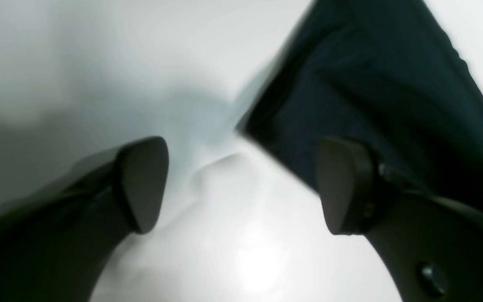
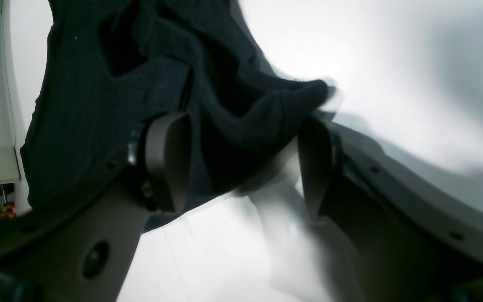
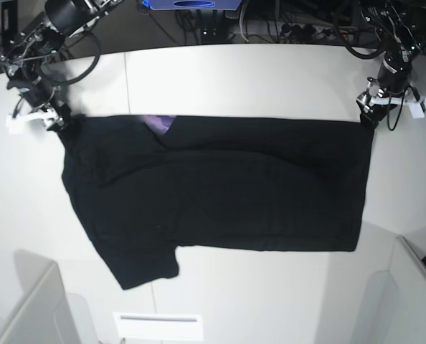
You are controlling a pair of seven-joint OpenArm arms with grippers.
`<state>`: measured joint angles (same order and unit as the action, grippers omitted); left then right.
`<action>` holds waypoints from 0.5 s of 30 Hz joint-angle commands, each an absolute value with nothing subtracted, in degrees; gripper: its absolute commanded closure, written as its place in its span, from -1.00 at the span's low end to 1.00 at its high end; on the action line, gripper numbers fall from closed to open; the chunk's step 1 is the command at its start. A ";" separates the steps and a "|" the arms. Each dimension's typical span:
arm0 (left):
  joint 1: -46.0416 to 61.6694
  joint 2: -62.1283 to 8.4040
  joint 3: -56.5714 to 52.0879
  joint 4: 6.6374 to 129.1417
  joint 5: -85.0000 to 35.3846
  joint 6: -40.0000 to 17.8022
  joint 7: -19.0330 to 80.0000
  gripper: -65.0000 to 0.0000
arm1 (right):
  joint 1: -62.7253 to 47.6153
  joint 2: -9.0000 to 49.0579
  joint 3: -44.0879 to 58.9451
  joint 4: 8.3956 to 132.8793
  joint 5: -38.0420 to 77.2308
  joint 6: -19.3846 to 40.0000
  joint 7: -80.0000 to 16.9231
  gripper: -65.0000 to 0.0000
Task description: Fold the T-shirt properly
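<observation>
The black T-shirt (image 3: 227, 193) lies spread on the white table, its long edge running between the two arms, one sleeve pointing to the front left. A bit of purple print (image 3: 159, 123) shows at a fold near the back edge. In the left wrist view my left gripper (image 1: 241, 184) is open over bare table, and the T-shirt corner (image 1: 375, 84) lies just ahead of the gap between its fingers. My right gripper (image 2: 241, 163) stands open at the shirt's other back corner, with a bunched fold of the T-shirt (image 2: 241, 113) lying loose between its fingers.
The white table (image 3: 270, 79) extends beyond the shirt on all sides. Pale panels stand at the front left (image 3: 34, 308) and front right (image 3: 414, 287). A white label (image 3: 158, 326) lies near the front edge. Cables (image 3: 292, 29) run behind the table.
</observation>
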<state>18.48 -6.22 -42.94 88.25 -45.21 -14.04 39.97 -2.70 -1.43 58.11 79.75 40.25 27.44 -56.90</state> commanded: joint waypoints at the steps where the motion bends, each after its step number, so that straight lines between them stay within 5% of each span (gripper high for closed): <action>1: 17.36 -6.90 -42.24 87.34 -45.58 -14.46 40.75 -0.52 | -2.86 -1.36 57.98 79.78 37.67 26.68 -59.03 -0.16; 15: 10.86 -7.08 -37.93 80.48 -43.21 -14.46 40.57 -0.42 | -2.86 -1.36 57.89 79.78 37.67 26.68 -58.77 -0.16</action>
<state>10.59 -7.03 -38.13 80.51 -44.51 -15.44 38.09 -2.72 -1.43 58.11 79.75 40.29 27.44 -56.80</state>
